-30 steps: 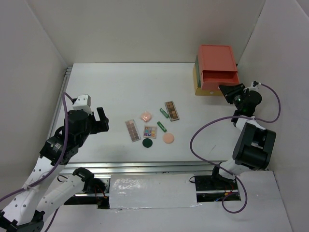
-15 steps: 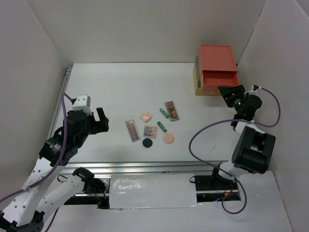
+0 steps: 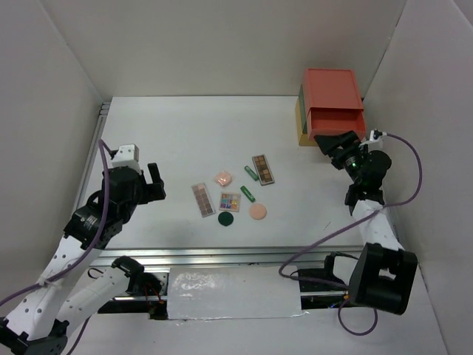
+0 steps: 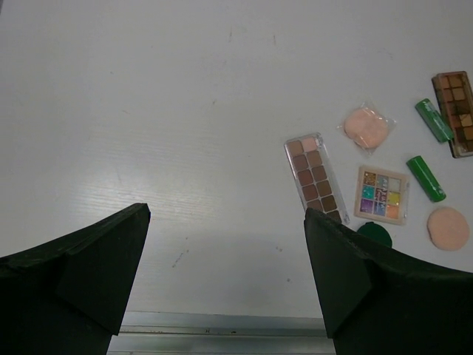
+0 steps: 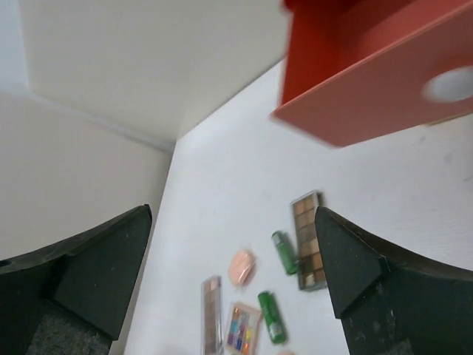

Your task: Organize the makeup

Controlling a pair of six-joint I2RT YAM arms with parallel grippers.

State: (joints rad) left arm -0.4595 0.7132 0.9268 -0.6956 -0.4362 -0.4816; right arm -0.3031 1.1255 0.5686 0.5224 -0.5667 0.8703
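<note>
The makeup lies in a loose cluster mid-table: a long brownish palette [image 3: 202, 200], a pink compact [image 3: 223, 178], a square multicolour palette [image 3: 230, 201], two green tubes [image 3: 251, 174] [image 3: 247, 194], a second long palette [image 3: 263, 169], a peach compact [image 3: 258, 211] and a dark-green compact [image 3: 226, 219]. My left gripper [image 3: 157, 183] hovers open to the left of the cluster, holding nothing; in its wrist view the gripper [image 4: 225, 214] frames bare table, with the nearest palette [image 4: 316, 177] off to the right. My right gripper [image 3: 334, 143] is open and empty just in front of the red drawer [image 5: 384, 74].
The stacked drawer box [image 3: 330, 89] stands at the back right, its red top drawer [image 3: 337, 122] pulled out toward my right gripper. White walls close the table on three sides. A metal rail [image 3: 222, 255] runs along the near edge.
My right gripper has opened wide and swung left, along the drawer's front, and its arm has changed pose. The left arm and the makeup have stayed put.
</note>
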